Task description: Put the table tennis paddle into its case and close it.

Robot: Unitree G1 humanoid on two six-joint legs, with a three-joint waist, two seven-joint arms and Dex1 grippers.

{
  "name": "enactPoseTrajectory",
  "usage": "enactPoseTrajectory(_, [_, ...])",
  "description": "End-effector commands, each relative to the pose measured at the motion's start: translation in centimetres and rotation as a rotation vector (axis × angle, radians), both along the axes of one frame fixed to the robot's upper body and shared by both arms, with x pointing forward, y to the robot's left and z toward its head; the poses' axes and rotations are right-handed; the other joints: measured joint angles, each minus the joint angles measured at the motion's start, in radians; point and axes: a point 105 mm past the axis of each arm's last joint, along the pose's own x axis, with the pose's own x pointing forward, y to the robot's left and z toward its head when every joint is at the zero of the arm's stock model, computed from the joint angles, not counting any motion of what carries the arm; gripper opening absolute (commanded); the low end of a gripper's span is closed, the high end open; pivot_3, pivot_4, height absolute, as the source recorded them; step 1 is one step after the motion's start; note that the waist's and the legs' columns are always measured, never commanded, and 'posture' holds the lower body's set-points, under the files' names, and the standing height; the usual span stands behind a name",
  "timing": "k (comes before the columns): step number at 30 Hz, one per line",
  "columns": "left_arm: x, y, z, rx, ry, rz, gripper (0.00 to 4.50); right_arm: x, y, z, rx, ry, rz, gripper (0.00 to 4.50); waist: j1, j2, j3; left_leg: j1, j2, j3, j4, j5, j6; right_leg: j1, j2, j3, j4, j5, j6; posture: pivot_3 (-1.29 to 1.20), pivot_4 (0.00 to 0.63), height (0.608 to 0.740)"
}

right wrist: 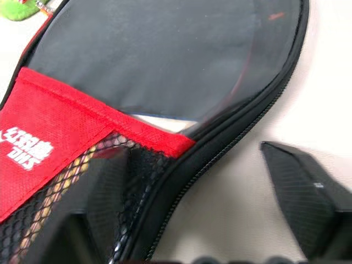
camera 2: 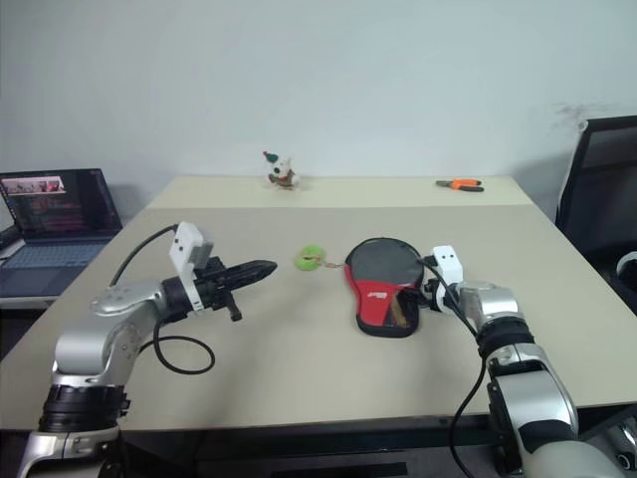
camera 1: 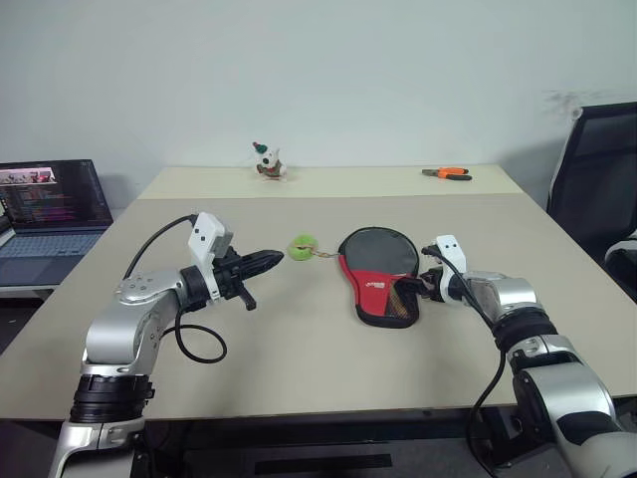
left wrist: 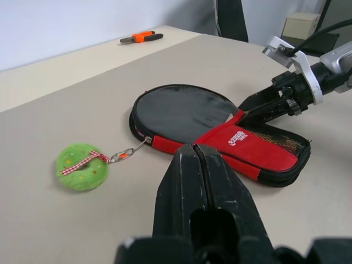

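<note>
The case (camera 1: 390,301) lies flat at the middle of the table, black with a red logo panel (left wrist: 247,149) and mesh. The table tennis paddle (camera 1: 378,251) sits inside it, its black face showing through the clear window over the round half. Its handle shows through the mesh. A green plush pull (camera 1: 303,246) hangs off the case's left rim on a small chain. My right gripper (right wrist: 190,159) is open and straddles the case's right zipper edge, one finger over the mesh and the other over the table. My left gripper (camera 1: 271,261) is shut and empty, hovering just left of the pull.
An open laptop (camera 1: 50,214) stands at the far left on a lower surface. Orange pliers (camera 1: 446,173) and a small toy figure (camera 1: 267,159) lie on the far table. A black chair (camera 1: 597,169) stands at the right edge.
</note>
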Motion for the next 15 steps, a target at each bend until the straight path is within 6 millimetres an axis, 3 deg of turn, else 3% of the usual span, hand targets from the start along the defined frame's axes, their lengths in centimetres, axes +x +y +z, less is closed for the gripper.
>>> enactPoseTrajectory(1, [-0.5,0.3,1.5,0.008,-0.055,0.006,0.0,-0.8,1.5,-1.1,0.007,0.062,0.069,2.68,-0.002,0.0,0.0,0.0,0.0,0.0,0.0,0.0,0.0,0.0,0.0,0.0,0.0,0.0,0.0,0.0,0.15,0.74])
enactPoseTrajectory(9, [-0.7,0.6,1.2,0.013,-0.037,0.009,0.0,-0.6,2.6,-1.4,0.076,0.088,0.051,0.16,-0.004,-0.001,-0.001,0.002,0.0,0.002,0.0,0.0,0.0,0.001,0.0,0.002,0.0,0.001,-0.001,0.0,0.15,0.74])
enactPoseTrajectory(15, [-1.9,0.5,0.3,0.042,0.019,-0.075,0.0,-0.9,5.9,-0.5,0.188,0.121,0.139,0.01,-0.019,-0.001,-0.001,0.009,0.001,0.008,-0.004,0.0,0.0,0.002,0.003,0.014,0.001,0.002,-0.002,0.0,0.15,0.74])
